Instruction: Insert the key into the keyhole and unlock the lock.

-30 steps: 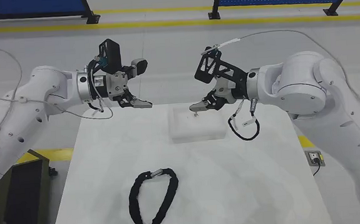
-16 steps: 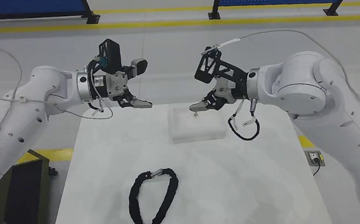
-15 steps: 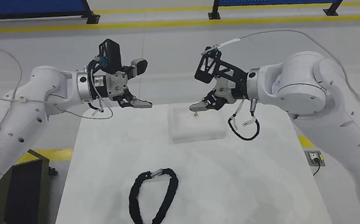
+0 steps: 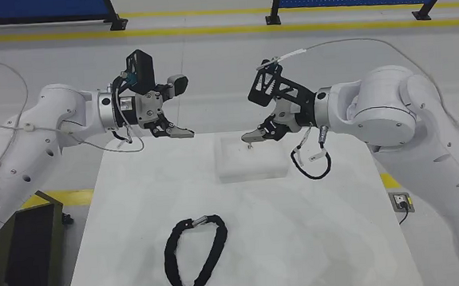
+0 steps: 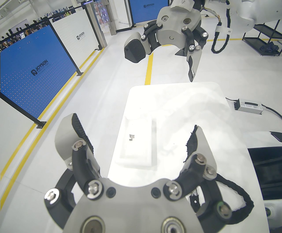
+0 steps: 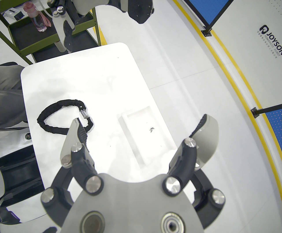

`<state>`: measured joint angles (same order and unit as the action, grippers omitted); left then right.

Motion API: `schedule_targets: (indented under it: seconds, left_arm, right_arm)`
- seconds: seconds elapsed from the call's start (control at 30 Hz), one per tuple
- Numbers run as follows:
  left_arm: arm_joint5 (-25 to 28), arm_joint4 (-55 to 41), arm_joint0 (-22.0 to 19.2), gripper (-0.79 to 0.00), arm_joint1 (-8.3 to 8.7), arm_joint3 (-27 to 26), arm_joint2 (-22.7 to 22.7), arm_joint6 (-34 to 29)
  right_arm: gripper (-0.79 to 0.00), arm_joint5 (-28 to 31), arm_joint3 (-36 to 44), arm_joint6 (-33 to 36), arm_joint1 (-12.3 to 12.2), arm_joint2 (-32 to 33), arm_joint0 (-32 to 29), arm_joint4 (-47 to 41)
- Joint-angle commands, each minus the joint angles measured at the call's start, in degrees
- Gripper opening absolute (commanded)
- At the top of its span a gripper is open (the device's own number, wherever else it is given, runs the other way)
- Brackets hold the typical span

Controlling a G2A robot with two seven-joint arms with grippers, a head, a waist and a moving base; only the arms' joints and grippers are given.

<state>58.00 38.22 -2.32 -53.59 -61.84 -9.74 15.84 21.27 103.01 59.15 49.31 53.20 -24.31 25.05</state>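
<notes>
On the desk (image 4: 316, 233), a tray (image 4: 267, 168) held the key (image 6: 152, 130). Empty, the left fingers (image 5: 79, 130) and right fingers (image 6: 78, 130) stood wide open; the right should pinch it squarely.

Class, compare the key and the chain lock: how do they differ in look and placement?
The key is tiny and metallic; the chain lock is a big black loop. The key lies inside the white tray; the chain lock lies on the bare table. Shared: both lie untouched.
</notes>
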Motion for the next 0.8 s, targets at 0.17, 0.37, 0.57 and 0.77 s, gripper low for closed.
schedule_targets:
  seconds: [0.17,0.37,0.57,0.77]
  left_arm:
    - [0.0,-0.01,0.0,0.0,0.0,0.0,0.0,-0.01]
    - [0.0,-0.01,0.0,0.0,0.0,0.0,0.0,-0.01]
    - [0.0,-0.01,0.0,0.0,0.0,0.0,0.0,-0.01]
    - [0.0,-0.01,0.0,0.0,0.0,0.0,0.0,-0.01]
  right_arm:
    - [0.0,-4.81,0.88,1.25,0.65,-3.6,-0.56,9.62]
    - [0.0,-7.66,-5.66,0.52,2.65,-8.22,1.27,9.61]
    - [0.0,-11.23,-12.05,1.26,5.15,-12.65,3.27,6.49]
    - [0.0,-14.29,-20.44,-0.24,8.15,-16.69,4.58,1.7]
